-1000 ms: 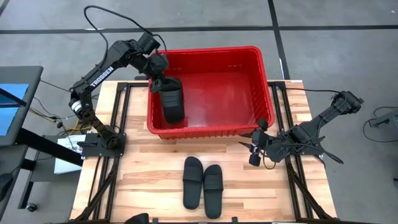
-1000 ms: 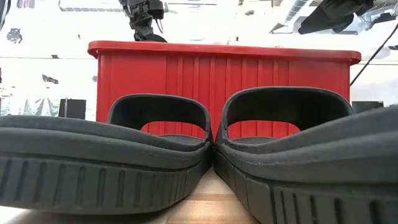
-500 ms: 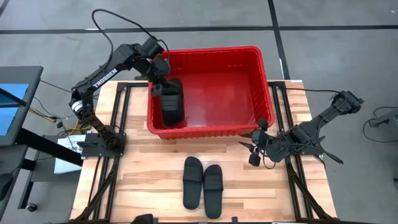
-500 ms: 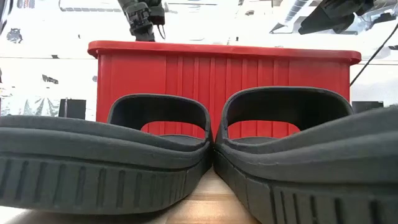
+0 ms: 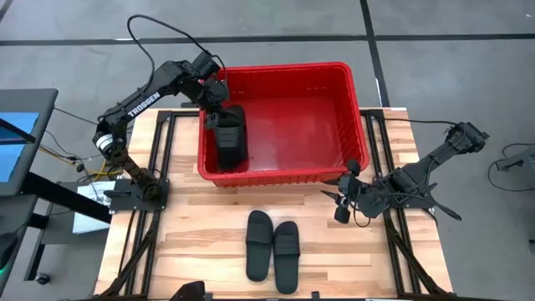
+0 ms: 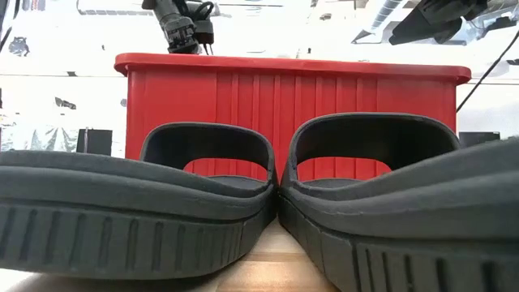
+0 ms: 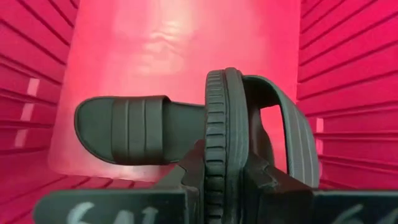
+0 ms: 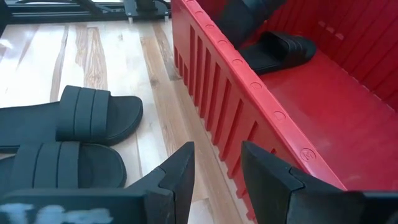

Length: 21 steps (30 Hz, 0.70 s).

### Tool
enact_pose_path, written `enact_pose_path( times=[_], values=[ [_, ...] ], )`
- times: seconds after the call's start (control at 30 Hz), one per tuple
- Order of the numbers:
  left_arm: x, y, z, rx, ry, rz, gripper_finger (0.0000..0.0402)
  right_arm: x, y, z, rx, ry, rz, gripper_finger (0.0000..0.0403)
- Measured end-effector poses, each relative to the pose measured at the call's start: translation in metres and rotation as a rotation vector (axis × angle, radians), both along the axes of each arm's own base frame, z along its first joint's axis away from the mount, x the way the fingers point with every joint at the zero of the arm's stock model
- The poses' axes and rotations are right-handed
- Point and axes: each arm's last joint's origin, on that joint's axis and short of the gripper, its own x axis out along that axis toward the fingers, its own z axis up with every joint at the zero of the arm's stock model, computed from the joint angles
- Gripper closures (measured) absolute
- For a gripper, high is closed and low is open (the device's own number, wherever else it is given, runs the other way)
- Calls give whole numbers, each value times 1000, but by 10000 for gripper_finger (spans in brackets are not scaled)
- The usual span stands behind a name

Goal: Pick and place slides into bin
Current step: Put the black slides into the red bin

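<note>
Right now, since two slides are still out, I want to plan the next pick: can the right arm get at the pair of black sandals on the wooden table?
Probably yes. The right gripper waits open by the red plastic bin, and nothing lies between it and the pair of matte black slide sandals.

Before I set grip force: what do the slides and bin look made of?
Slides: likely soft foam or rubber, matte black, ribbed sole edges. Bin: rigid moulded plastic, glossy red, its floor reflecting light and its walls ribbed.
</note>
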Motion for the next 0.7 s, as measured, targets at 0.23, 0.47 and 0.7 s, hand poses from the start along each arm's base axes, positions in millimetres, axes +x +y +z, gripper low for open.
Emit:
enact_pose_path(
  times=[0.23,0.47,0.7],
  values=[
    [1,1,1,14,-10,-6,372,0,0,0,-1,0,0,280],
    [1,2,1,20,-14,-7,372,0,0,0,-1,0,0,280],
    [1,2,1,20,-14,-7,372,0,0,0,-1,0,0,280]
  ],
)
